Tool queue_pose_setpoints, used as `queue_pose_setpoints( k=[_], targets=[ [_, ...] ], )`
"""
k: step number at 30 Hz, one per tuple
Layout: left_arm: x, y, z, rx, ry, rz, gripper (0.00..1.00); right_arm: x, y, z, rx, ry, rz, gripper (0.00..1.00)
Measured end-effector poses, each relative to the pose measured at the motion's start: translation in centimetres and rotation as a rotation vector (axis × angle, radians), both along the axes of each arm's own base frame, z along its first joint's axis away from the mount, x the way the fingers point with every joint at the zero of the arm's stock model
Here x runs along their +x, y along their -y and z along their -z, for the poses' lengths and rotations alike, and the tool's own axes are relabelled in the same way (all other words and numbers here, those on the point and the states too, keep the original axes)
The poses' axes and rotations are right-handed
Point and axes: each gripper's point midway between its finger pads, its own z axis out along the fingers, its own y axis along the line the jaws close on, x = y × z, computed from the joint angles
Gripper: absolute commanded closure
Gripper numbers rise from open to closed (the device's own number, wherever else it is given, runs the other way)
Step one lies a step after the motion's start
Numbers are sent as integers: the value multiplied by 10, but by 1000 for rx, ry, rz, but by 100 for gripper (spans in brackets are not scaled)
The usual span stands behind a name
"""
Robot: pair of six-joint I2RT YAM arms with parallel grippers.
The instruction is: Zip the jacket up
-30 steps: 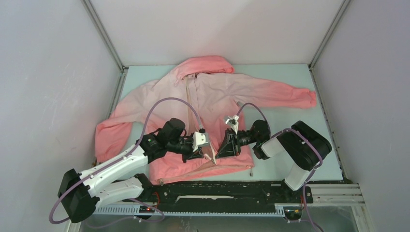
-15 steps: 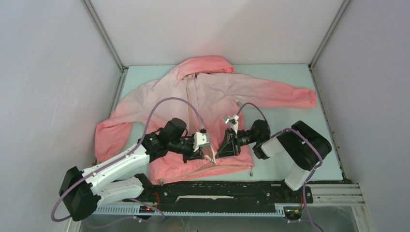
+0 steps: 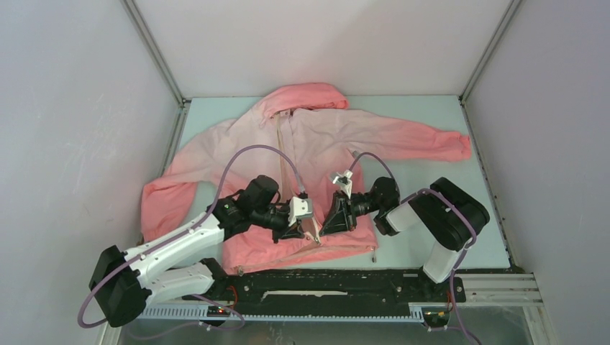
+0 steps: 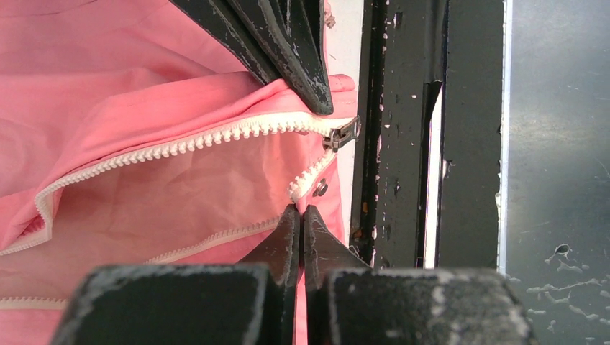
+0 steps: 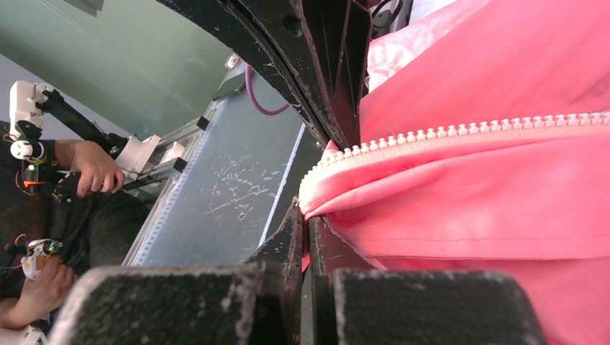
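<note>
The pink jacket [image 3: 324, 140] lies flat on the table, hood at the far end, coral hem toward me, its front open along the white zipper [image 4: 180, 147]. The metal slider [image 4: 342, 134] sits at the hem end of one tooth row. My left gripper [image 3: 311, 236] [image 4: 302, 212] is shut on the hem fabric just below the other row's end. My right gripper [image 3: 324, 228] [image 5: 308, 215] faces it, shut on the hem fold under the white zipper teeth [image 5: 460, 131]. The two grippers' tips nearly touch over the zipper's bottom end.
A black rail [image 3: 324, 284] [image 4: 403, 144] runs along the near table edge just past the hem. White walls and metal posts enclose the table. The jacket's right sleeve [image 3: 431, 144] stretches toward the right wall. A person's hand [image 5: 90, 169] shows beyond the table edge.
The right arm has shifted slightly to the left and the left arm has moved a little. Both grips on the hem stay the same.
</note>
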Motion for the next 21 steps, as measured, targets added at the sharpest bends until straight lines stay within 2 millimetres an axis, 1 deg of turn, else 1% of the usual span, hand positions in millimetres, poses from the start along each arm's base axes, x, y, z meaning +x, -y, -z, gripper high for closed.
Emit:
queue_pose_setpoints(
  k=[7,13,21],
  targets=[
    [-3,1,9,24,-39,14,100,1,-5,-1,5,7,-17,100],
    [-5,0,9,26,-47,18,100,1,-7,-1,5,7,-21,100],
    [-6,-2,11,36,-52,22,100,8,-19,1,-5,1,-33,100]
  ],
)
